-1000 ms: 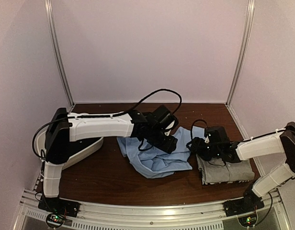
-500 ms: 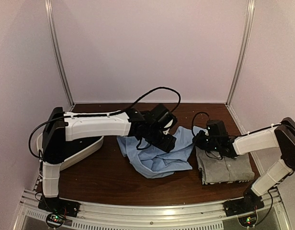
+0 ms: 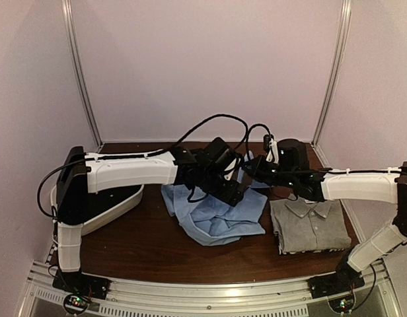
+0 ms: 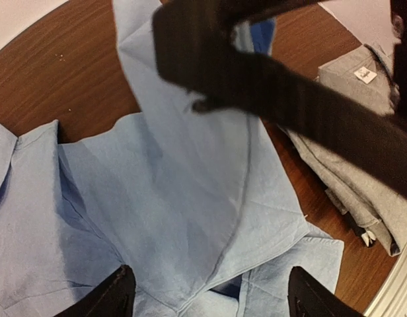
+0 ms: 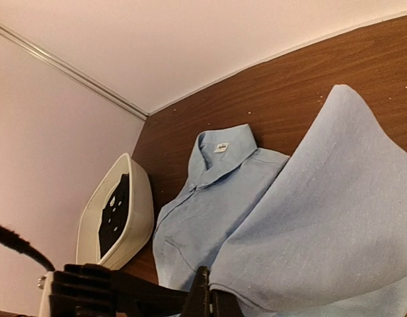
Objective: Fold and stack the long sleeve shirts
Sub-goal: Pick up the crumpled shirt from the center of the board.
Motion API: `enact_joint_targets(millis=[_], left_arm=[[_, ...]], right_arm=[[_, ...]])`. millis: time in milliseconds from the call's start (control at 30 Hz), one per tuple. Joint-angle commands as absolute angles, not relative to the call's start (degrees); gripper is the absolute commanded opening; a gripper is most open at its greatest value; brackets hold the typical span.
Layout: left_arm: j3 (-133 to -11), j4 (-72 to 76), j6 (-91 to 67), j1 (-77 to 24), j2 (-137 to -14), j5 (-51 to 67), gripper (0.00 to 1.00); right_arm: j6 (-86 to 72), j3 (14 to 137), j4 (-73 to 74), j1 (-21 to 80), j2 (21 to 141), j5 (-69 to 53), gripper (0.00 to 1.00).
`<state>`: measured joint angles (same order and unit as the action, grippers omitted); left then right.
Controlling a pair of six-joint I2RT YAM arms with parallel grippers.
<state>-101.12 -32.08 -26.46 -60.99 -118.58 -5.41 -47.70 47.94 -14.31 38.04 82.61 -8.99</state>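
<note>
left gripper [image 4: 210,294]: open. its fingers [image 4: 117,294] stand wide apart with nothing between them. it hangs over the blue shirt [image 4: 177,198] with no grip on the cloth. in the top view it [image 3: 226,191] sits above the far part of that shirt.

right gripper [image 5: 207,294]: closed, pinching a fold of the blue shirt. the cloth runs up from the table [image 3: 144,251] to the closed fingertips as a lifted sheet. in the top view it [image 3: 248,170] reaches over the far right edge of the blue shirt, just beside the left gripper. the right arm [image 4: 309,112] crosses the left wrist view as a dark bar above the cloth.

blue shirt [image 3: 217,221]: at the middle of the table, creased and only partly folded. most of it lies flat; the part held by the right gripper is raised. the collar [image 5: 220,146] faces up, shows a white label, and lies at the end nearer the bin [image 5: 141,198].

grey shirt [image 3: 312,226]: folded into a compact rectangle, collar and placket up. it lies flat on another folded garment, a black-and-white patterned one, to the right of the blue shirt, below the right arm. neither gripper touches it. in the left wrist view a strip of bare table shows between it [image 4: 369,172] and the blue shirt. the blue shirt is not yet stacked.

bin [image 3: 117,201]: white, at the left side of the table under the left arm [image 3: 131,173].
</note>
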Motion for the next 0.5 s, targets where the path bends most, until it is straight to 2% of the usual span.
enact_joint_targets(millis=[0, 333, 400, 467], left_arm=[[-101.0, -28.5, -25.7, -60.0, -115.9, -7.2, 0.82], [-99.3, -29.1, -32.1, -58.1, -114.0, -16.9, 0.80], [-98.1, -27.4, -32.1, -57.7, -112.9, -16.8, 0.76], [-96.6, -25.2, -31.8, -57.6, -111.7, -17.1, 0.66]], right_arm=[[-46.5, 52.0, -13.2, 41.1, 81.3, -13.1, 0.00], [-48.6, 56.2, -14.8, 45.7, 83.0, -15.5, 0.00], [-49.3, 55.9, -15.5, 46.0, 82.9, -15.8, 0.00], [-49.9, 55.5, -16.4, 46.1, 82.9, -16.2, 0.00]])
